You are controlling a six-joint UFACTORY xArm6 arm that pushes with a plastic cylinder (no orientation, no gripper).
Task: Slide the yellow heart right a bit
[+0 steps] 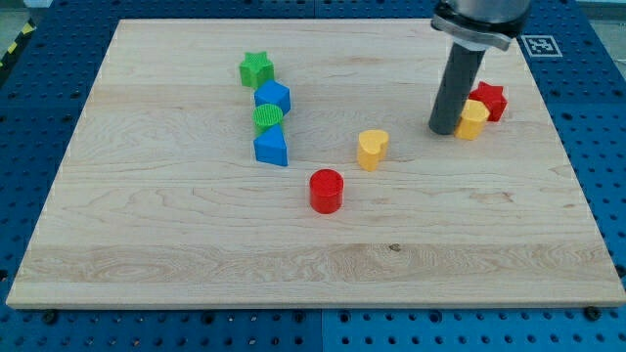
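Rod-ended arm with no gripper comes down from the view's top right; my tip (445, 130) rests on the wooden board (176, 254), holding nothing, just left of a yellow block (473, 120) that touches a red star (489, 101) behind it. Left of the tip and apart from it, near the board's middle, sits the yellow heart (372, 149). Its lobes face the view's upper right and its point aims toward the lower left, so its long axis runs along that diagonal. A red cylinder (326, 191) stands just below and left of the heart. Farther left, a column runs top to bottom: green star (256, 68), blue block (273, 97), green cylinder (268, 117), blue triangular block (272, 148).
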